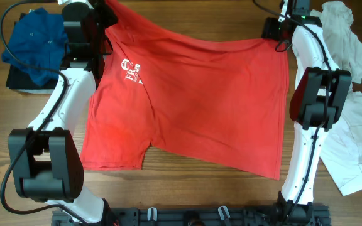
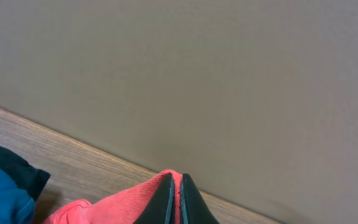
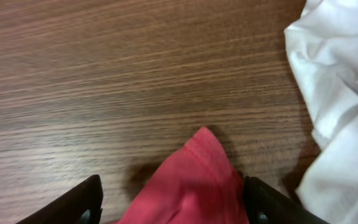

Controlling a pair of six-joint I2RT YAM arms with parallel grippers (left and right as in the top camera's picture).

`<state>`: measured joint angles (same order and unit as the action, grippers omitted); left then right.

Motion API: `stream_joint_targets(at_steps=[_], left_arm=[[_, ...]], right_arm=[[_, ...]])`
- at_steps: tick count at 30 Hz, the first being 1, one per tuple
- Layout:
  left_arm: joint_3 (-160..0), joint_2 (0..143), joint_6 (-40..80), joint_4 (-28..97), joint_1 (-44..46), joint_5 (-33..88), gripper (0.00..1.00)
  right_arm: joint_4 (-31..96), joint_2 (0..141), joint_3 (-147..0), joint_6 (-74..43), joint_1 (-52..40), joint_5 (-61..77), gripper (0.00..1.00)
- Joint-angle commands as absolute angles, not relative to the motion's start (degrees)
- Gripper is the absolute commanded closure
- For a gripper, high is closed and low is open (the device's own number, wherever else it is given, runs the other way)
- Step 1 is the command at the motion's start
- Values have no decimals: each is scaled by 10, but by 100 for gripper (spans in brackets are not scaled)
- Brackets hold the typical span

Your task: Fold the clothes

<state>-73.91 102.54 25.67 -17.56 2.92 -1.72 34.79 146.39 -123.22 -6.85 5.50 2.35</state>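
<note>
The red shirt (image 1: 200, 100) is soft matt cloth, the table (image 1: 33, 107) smooth grained wood, the white garments (image 1: 360, 125) creased matt cloth, the blue garment (image 1: 33, 37) rumpled cloth.

I see a brown wood-grain worktop (image 1: 187, 188), grain running left to right, matte finish, even light, soft shadows only. On the left wrist feed a plain grey-beige wall (image 2: 229, 74) rises right behind its edge.

A red T-shirt (image 1: 193, 100) lies spread across the wooden table (image 1: 187, 188), white logo (image 1: 131, 72) facing up, its far corners at the left gripper (image 1: 102, 11) and the right gripper (image 1: 280, 32). A blue garment (image 1: 33, 37) sits far left; white clothes (image 1: 357, 125) are heaped along the right
</note>
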Motion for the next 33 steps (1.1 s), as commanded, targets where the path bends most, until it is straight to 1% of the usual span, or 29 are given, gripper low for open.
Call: stream_joint_targets(at_steps=[1,2,3,5,6,8,17,22,26,31,33], left_arm=[[-748,1032,257,-156,28,-29,96],[-748,1032,257,-144,28,-29,96],[-748,1032,257,-134,27,-29,96],[-748,1033,257,-126,27,-38,96],[-748,1033,250,-126,27,-38,96],[-748,1033,242,-126,27,-41,96],[-748,1032,243,-128,-11,-50,96],[-757,1025,243,-118,-24,10,96],[-758,992,242,-59,-24,20,96],[-758,962,211,56,-24,21,96],[-758,959,207,107,-24,21,96]], right_arm=[[334,1489,-1232,-94,57,2,29],[329,1489,-1232,-94,57,1,36],[325,1489,-1232,-93,57,-4,44],[325,1489,-1236,-93,59,-6,76],[330,1487,-1239,-93,61,-7,87],[340,1474,-1239,-90,66,-7,95],[400,1365,-1239,-80,117,-4,96],[469,1310,-1239,-48,123,0,96],[555,1278,-1239,-47,123,14,96],[675,1275,-1239,-48,123,40,96],[725,1275,-1239,-66,123,46,96]])
